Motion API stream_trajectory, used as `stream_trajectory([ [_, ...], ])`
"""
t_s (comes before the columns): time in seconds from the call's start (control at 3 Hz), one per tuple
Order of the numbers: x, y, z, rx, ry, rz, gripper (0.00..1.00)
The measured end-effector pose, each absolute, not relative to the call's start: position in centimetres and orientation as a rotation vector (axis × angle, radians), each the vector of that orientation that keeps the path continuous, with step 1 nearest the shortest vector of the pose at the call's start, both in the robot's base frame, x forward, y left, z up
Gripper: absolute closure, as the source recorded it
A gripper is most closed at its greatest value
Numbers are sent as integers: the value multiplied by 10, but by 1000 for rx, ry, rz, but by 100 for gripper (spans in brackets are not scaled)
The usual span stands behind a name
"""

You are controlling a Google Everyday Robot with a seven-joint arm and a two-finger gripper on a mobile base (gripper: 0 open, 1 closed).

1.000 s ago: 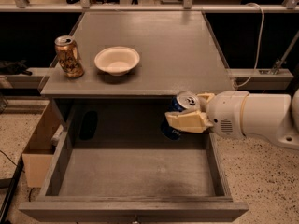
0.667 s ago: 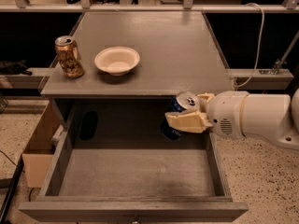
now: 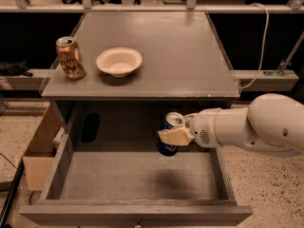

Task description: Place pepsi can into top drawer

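The grey table (image 3: 180, 56) fills the upper middle of the view, its flat top carrying two things on the left side. Below its front edge the top drawer (image 3: 118, 177) stands pulled wide open, as wide as the table itself, with low sides and a flat grey bottom. The white robot arm (image 3: 266, 125) reaches in from the right, over the drawer's right wall. A cardboard box (image 3: 40, 146) sits on the floor just beside the drawer's left wall. On the table, a pale bowl (image 3: 118, 61) rests upright near the front left, and a gold-brown patterned can (image 3: 70, 57) stands just left of it, close but apart. A dark oblong object (image 3: 90, 126) lies in the drawer's back left corner (what it is cannot be told). The pepsi can (image 3: 173, 121) is roughly upright, silver top showing, over the back part of the drawer, right of centre; a shadow lies on the drawer bottom in front of it. The pincer (image 3: 170, 136) is clamped on that can, a tan finger across its blue side.
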State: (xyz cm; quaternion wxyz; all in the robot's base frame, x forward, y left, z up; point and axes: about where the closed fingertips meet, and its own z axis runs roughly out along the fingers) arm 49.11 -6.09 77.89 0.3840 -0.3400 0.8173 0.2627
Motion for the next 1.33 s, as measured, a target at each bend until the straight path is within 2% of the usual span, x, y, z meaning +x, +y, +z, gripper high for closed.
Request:
stream_trajectory([
  [1.33, 505, -49, 662, -708, 2225, 716, 100],
])
